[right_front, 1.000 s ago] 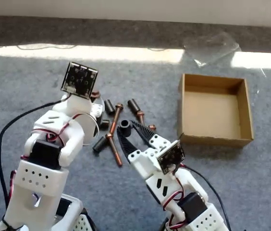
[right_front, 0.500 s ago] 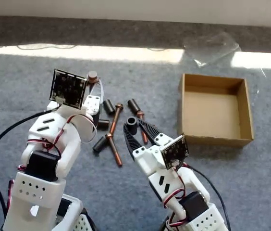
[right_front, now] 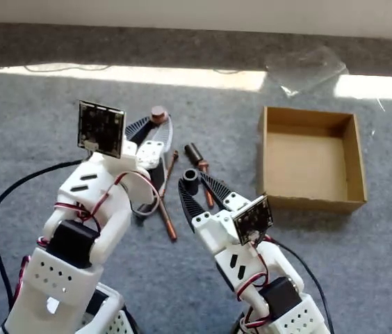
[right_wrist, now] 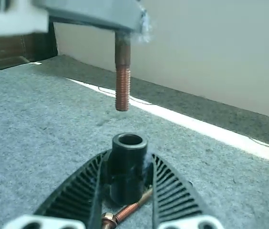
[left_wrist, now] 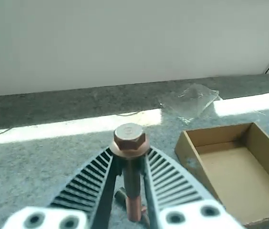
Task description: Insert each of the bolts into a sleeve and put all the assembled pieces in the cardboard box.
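- The floor is a soft grey carpet (right_front: pixel 57 125). A pale wall (left_wrist: pixel 125 38) stands behind it, and a bright strip of light (right_front: pixel 182 76) runs along the far side.
- A crinkly clear plastic sheet (right_front: pixel 306 68) lies on the carpet, at 12 o'clock from the box.
- The square brown cardboard box (right_front: pixel 307 163) sits open on the carpet. It is at 3 o'clock from the two grippers and well apart from them.
- The left gripper (right_front: pixel 156 122) is up in the air. It is squeezed tight on a long copper bolt with a six-sided head (left_wrist: pixel 130 138).
- The bolt's head rests on top of the fingers. The rest of it hangs straight down between them.
- The right wrist view shows the bolt's screw end pointing down at the carpet.
- The right gripper (right_front: pixel 191 184) is clamped around a short black tube-shaped sleeve (right_wrist: pixel 127 162). The sleeve stands upright with its round hole facing up.
- From high up, the held bolt is at 11 o'clock from the held sleeve. The two are near but do not touch.
- Two loose copper bolts (right_front: pixel 167 212) lie on the carpet at 7 and 9 o'clock from the held sleeve. The left arm partly hides them.
- A loose black sleeve (right_front: pixel 194 152) lies at 12 o'clock from the held one. Another copper bolt end is just beside it.
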Robot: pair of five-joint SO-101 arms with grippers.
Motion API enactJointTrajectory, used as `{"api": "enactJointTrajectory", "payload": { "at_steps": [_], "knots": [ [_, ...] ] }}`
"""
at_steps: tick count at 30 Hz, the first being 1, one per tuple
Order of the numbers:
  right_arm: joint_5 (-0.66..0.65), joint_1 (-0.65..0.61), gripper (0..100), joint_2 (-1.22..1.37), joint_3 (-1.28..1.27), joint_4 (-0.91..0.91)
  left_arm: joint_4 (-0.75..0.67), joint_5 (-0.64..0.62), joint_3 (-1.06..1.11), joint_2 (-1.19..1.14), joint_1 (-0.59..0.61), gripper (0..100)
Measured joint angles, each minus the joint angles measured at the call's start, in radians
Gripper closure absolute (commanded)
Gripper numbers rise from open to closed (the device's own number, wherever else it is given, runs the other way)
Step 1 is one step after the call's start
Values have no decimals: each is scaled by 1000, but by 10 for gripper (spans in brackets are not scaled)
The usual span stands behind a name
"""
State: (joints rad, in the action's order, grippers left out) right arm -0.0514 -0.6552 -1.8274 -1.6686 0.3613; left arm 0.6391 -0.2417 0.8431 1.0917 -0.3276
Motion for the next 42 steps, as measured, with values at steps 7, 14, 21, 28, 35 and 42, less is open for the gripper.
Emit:
{"api": "enactJointTrajectory", "payload": {
  "at_steps": [7,14,21,28,35,42],
  "knots": [
    [0,0,995,0,0,0,-3,0,-15,0,-60,996],
    [0,0,995,0,0,0,-5,0,-71,0,-60,996],
    [0,0,995,0,0,0,-5,0,-74,6,-127,996],
    [0,0,995,0,0,0,-3,0,-74,64,-163,995],
    [0,0,995,0,0,0,-3,0,-11,144,-158,995],
    [0,0,995,0,0,0,-3,0,9,147,-158,995]
  ]
}}
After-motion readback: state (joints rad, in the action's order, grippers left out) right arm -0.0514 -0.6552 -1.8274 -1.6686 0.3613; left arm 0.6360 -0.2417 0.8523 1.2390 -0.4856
